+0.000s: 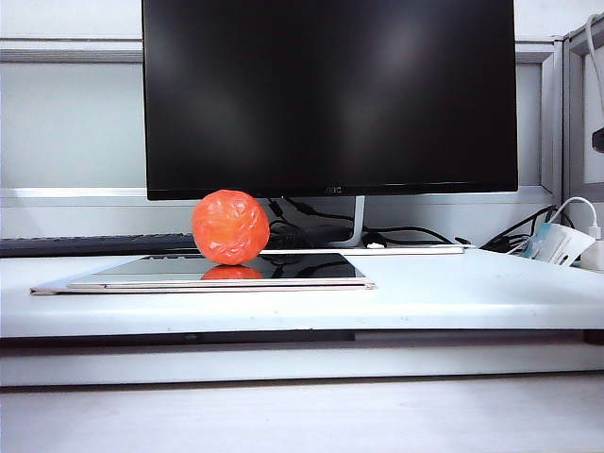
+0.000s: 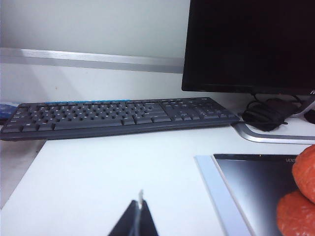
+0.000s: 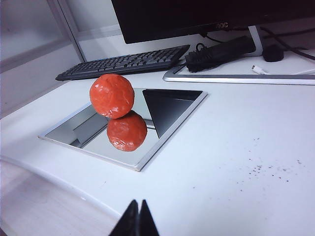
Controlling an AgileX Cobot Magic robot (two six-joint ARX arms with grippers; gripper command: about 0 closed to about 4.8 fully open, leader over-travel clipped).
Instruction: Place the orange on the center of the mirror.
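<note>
Nearest to me on the right wrist view, the right gripper [image 3: 138, 216] shows its 2 dark fingers pressed together into a single point, holding nothing, above the white table [image 3: 236, 137] near its front edge. The left gripper [image 2: 140, 216] reads the same on its own camera: 2 fingers shut tight against each other, empty, over bare tabletop.

Beyond both grippers lies the mirror [image 3: 162, 132], flat on the table, pale rim all around. The orange [image 3: 111, 96] sits on its glass, roughly mid-panel as I judge it from the right wrist view, with its reflection directly beneath it. It is well apart from the right fingertips, farther onto the table. From the left wrist camera I see only an edge of the orange [image 2: 305, 172] off to the side of the shut fingers, clear of them, resting on the mirror [image 2: 246, 182].

On the exterior view the orange [image 1: 230, 226] stands on the mirror [image 1: 311, 269], near the panel's middle from that angle; neither gripper appears there.

Farther back sit the black keyboard [image 2: 118, 115], then the monitor [image 1: 330, 94] on its stand, with cables bundled beside it.
</note>
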